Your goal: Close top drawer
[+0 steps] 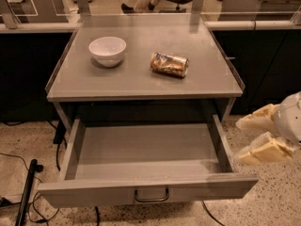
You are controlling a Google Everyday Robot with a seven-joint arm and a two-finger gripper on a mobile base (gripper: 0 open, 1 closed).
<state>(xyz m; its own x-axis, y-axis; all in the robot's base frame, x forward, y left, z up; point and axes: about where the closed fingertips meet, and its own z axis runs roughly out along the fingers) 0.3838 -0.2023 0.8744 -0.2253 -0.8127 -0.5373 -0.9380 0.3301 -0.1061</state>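
Grey metal is most of what I see. At the far left, dark cables (14,173) trail over the speckled floor. A white bowl (107,50) sits on the left part of the counter (141,81), and right of it, about mid-counter, lies a crumpled shiny packet (169,64). I cannot tell whether it is a can or a wrapper.

Below the counter's front edge the top drawer (146,149) stands pulled out all the way and looks bare inside. Its front panel is nearest the camera, with the dark wire handle (151,195) at the centre.

My pincer (240,141) hangs off the drawer's right front corner, beyond the counter's right edge. Its two pale fingers are spread apart and hold nothing.

To close the drawer well, I judge I should come round in front of the panel, meet it flat near the handle and push straight towards the counter's back edge. A push on the right corner could skew the drawer and jam it.

The runners are hidden under the counter. My arm is cut off at the right, and the panel's lower edge is fully in view.
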